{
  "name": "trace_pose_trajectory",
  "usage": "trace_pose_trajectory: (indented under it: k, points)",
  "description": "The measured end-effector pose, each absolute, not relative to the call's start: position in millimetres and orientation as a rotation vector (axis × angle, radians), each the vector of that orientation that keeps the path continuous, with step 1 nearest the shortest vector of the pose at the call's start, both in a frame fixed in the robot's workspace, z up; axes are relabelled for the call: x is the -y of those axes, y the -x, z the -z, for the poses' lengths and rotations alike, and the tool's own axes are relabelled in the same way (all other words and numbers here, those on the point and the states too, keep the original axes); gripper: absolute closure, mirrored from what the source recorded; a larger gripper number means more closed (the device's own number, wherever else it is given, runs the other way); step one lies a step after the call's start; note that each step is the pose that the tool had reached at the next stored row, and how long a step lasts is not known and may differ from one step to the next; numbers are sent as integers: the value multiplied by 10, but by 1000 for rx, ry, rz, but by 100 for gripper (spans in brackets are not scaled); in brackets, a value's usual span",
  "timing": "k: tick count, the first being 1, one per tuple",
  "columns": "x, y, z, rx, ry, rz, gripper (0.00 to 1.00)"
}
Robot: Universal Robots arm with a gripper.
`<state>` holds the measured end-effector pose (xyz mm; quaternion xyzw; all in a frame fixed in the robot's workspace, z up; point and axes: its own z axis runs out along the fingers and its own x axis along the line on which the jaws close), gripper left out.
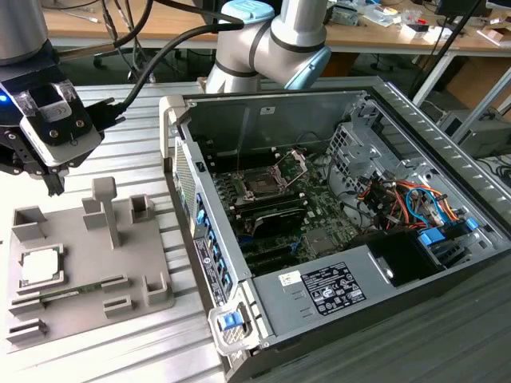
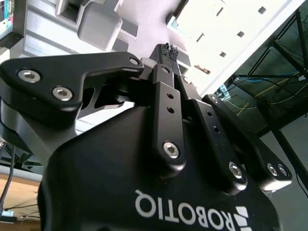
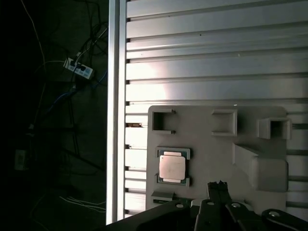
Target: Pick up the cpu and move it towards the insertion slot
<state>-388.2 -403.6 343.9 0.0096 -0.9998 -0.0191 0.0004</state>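
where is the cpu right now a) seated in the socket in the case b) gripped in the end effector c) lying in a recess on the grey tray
c: the cpu lies flat in a recess of the grey tray, apart from the end effector.

Robotics lab or workshop: robot arm [image 1: 271, 40] over ribbed aluminium counter [image 1: 136, 128], opened computer case [image 1: 263, 120] on it, cluttered wooden benches [image 1: 383, 33] behind, power strip [image 3: 78, 70] on floor.
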Motion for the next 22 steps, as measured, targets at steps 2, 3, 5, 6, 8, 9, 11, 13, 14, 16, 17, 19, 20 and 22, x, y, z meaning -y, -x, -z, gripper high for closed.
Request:
trace_pose_trajectory:
  k: [2,3,5,6,8,9,11,13,14,16,17,19,20,22]
  points:
    - [4036,3882,-3426,3140,-30,60,89]
    - [4036,3882,-3420,3140,-30,60,89]
    - [4036,3882,-3410,3140,-30,60,89]
    - [4036,3882,-3404,3140,-30,60,89]
    - [4036,3882,-3397,3140,-30,60,89]
    - [4036,3882,-3392,3140,-30,60,89]
    - [4036,3882,-3379,3140,-30,60,89]
    - [4036,3882,-3372,3140,-30,60,89]
    - [4036,3882,-3367,3140,-30,60,89]
    - [4036,3882,-3359,3140,-30,60,89]
    - [4036,3882,-3356,3140,-30,60,89]
    - [4036,3882,-3347,3140,-30,60,89]
    - [4036,3882,-3343,3140,-30,60,89]
    - [4036,3882,-3335,3140,-30,60,89]
